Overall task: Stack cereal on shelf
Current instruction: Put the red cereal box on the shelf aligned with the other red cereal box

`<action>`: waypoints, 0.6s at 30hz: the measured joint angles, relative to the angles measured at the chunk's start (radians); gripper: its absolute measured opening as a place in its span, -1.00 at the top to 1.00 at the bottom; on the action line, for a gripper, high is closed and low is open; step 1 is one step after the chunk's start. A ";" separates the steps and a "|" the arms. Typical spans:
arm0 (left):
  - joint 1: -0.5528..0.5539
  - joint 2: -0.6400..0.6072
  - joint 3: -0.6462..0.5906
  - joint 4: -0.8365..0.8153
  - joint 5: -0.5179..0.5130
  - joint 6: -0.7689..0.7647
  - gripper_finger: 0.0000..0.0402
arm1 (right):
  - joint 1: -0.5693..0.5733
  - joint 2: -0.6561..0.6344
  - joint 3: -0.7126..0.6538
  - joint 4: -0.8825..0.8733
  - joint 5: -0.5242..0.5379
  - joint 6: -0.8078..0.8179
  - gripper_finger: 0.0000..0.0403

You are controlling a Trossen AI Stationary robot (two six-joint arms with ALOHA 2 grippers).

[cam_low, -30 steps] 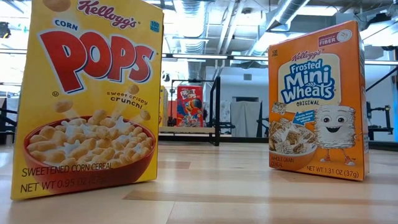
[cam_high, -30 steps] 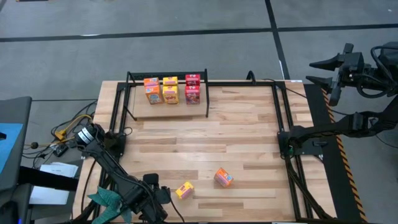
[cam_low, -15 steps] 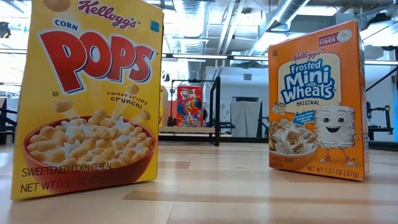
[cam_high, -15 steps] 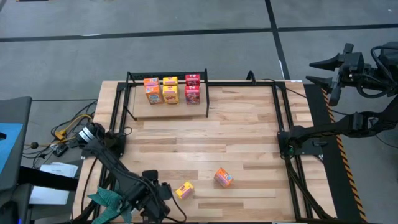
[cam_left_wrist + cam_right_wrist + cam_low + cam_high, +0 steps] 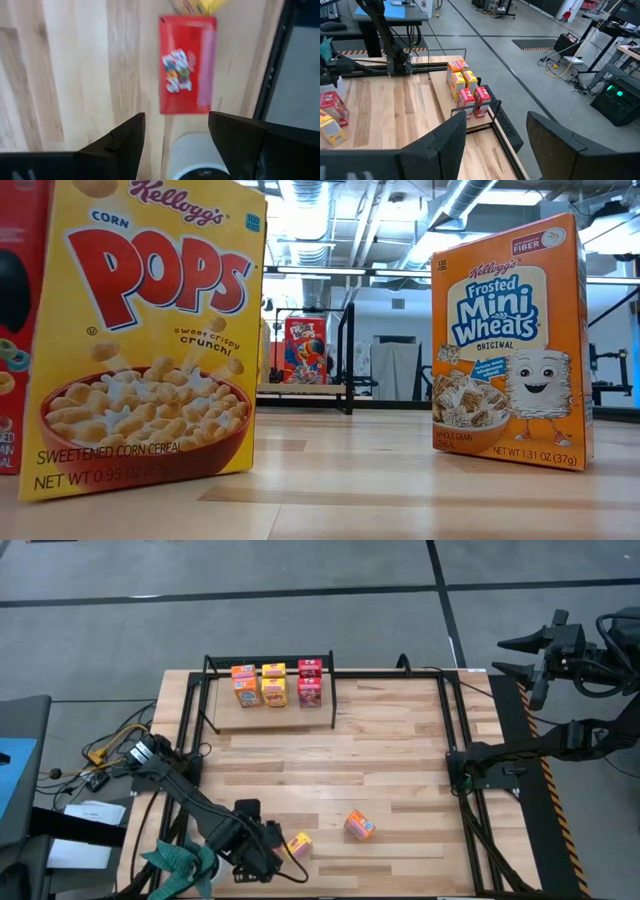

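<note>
1. Reaching with open jaws, the left gripper (image 5: 176,116) has the red cereal box (image 5: 182,65) just past its fingertips, not yet between them. The box's long side points straight away from the gripper.
2. It sits beside the yellow Corn Pops box (image 5: 297,845), well apart from the shelf (image 5: 225,715).
3. The left arm is nearer; the right gripper (image 5: 503,654) waits open off the table.
4. Since a second ago, the left gripper slid toward the boxes, and the red box came into the low view.

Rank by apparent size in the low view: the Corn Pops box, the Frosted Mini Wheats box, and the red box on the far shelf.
1. Corn Pops box, largest.
2. Frosted Mini Wheats box, somewhat smaller.
3. Red box on the shelf, smallest by far.

The shelf box stands much farther from the camera, so true sizes may well match.
</note>
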 joint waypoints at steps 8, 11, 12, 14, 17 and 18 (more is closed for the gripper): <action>0.005 -0.039 0.000 0.001 -0.120 -0.142 -0.03 | 0.000 0.000 0.000 0.000 0.000 -0.047 -0.15; 0.005 -0.054 0.000 0.003 -0.113 -0.191 -0.04 | 0.000 0.000 0.000 0.000 0.000 -0.050 -0.15; 0.005 -0.057 0.000 0.007 -0.102 -0.201 -0.05 | 0.000 0.000 0.000 0.000 0.000 -0.052 -0.15; 0.008 -0.058 0.000 0.030 -0.076 -0.209 -0.09 | 0.000 0.000 0.000 0.000 0.000 -0.052 -0.15; 0.008 -0.058 0.000 0.068 -0.056 -0.185 -0.22 | 0.000 0.000 0.000 0.000 0.000 -0.052 -0.15; 0.009 -0.055 0.001 0.074 -0.056 -0.170 -0.27 | 0.000 0.000 0.000 0.000 0.000 -0.052 -0.15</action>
